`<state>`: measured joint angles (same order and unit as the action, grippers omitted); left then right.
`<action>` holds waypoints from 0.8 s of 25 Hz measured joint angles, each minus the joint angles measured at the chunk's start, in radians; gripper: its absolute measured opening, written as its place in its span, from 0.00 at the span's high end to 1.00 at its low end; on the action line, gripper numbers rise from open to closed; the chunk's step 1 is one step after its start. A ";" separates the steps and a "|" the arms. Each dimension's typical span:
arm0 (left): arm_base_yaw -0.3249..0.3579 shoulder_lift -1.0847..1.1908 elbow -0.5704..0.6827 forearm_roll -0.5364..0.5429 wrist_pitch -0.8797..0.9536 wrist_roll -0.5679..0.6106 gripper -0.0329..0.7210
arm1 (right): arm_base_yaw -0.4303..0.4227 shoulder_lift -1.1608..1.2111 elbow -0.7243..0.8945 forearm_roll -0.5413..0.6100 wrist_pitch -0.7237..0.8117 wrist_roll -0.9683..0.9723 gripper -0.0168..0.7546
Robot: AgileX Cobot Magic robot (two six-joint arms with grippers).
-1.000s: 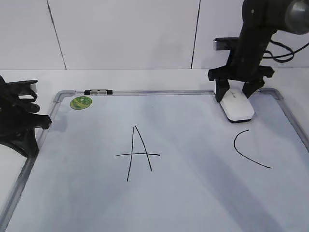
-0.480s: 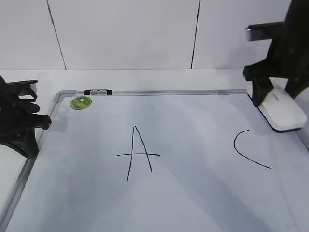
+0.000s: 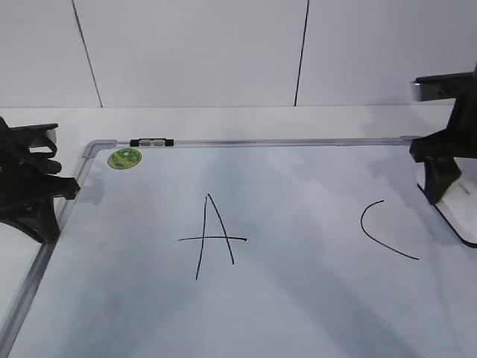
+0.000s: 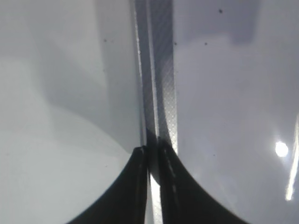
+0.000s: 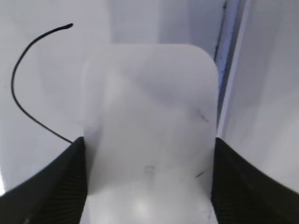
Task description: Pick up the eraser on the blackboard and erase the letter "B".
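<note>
at the blackboard's [image 3: 246,142] right edge, right gripper [image 5: 149,163] has carried eraser [image 5: 149,126] farther right.

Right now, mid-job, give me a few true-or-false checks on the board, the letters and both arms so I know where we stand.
1. The right gripper has its jaws on the eraser. True.
2. A letter B shows between the letter A and the letter C. False: that stretch of the blackboard shows no writing.
3. The green magnet sits near the board's far left corner. True.
4. The left gripper holds the eraser. False: its jaws look shut over the board's frame, holding nothing.
</note>
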<state>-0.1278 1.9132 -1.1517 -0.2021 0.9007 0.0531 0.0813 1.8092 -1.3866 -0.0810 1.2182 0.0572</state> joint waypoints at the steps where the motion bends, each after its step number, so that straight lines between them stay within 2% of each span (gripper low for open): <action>1: 0.000 0.000 0.000 0.000 0.000 0.000 0.91 | -0.017 -0.002 0.008 0.002 -0.002 -0.006 0.26; 9: 0.000 0.000 0.000 0.000 0.000 0.000 0.91 | -0.169 -0.004 0.045 0.159 -0.035 -0.189 0.26; 20: 0.000 0.000 0.000 -0.002 0.000 0.000 0.91 | -0.173 0.062 0.046 0.185 -0.144 -0.246 0.26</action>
<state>-0.1278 1.9132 -1.1517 -0.2039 0.9007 0.0531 -0.0914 1.8710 -1.3409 0.1040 1.0741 -0.1892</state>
